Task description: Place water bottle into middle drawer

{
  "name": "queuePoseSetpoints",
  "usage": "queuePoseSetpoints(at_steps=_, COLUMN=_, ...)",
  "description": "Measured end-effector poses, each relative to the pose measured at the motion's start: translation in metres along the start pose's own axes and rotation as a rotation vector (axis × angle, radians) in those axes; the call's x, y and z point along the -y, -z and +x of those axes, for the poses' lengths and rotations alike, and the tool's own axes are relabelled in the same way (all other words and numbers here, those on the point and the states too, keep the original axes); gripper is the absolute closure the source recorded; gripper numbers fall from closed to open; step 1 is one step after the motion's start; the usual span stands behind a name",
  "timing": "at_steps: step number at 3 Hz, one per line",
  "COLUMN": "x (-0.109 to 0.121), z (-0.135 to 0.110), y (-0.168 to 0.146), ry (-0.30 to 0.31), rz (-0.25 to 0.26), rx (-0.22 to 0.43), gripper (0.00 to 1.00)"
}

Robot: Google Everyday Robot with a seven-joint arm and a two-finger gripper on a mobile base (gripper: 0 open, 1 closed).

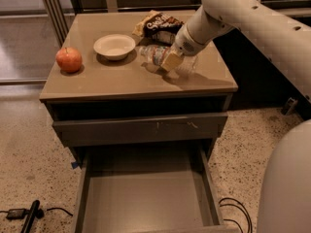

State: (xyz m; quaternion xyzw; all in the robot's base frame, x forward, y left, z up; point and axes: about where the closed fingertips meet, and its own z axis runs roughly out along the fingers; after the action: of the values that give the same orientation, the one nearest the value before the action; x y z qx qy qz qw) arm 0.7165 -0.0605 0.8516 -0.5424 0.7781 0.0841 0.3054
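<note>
The water bottle (154,55) was seen held on its side just above the cabinet top (121,77), towards the far right of that surface, with its white cap turned to the left and its label band just beside the cap. The gripper (170,61) was lifting the bottle by its middle, at the end of a pale arm (252,18) that reached in from the upper right. A tan pad was laid across the clear body of the bottle, and the gripper was closed on it.

A white bowl (114,46) was set just to the left of the bottle's cap, and a red apple (68,59) was placed further left, near the left edge. A dark chip bag (158,25) was found at the far side of the top, just behind the bottle.

Below the top, a closed drawer (141,128) was shown with small pale scratches on its flat front. Under it the middle drawer (146,198) was pulled well out towards the near side — wide, grey, with thin side walls. The bottle was kept well apart from it, up above the top.

On the speckled floor (29,144), a black object with a cable (30,215) was seen at the near left, and dark cables (236,212) at the near right.
</note>
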Motion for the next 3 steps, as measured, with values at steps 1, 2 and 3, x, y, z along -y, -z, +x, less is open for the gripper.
queuePoseSetpoints(at_steps=1, x=-0.005, z=0.001, y=0.031, ry=-0.005, rz=0.042, rx=0.014, gripper=1.0)
queuePoseSetpoints(at_steps=2, x=-0.019, z=0.003, y=0.064, ry=0.0, rz=0.076, rx=0.054, gripper=1.0)
queuePoseSetpoints(at_steps=3, x=-0.051, z=0.01, y=0.104, ry=0.03, rz=0.105, rx=0.115, gripper=1.0)
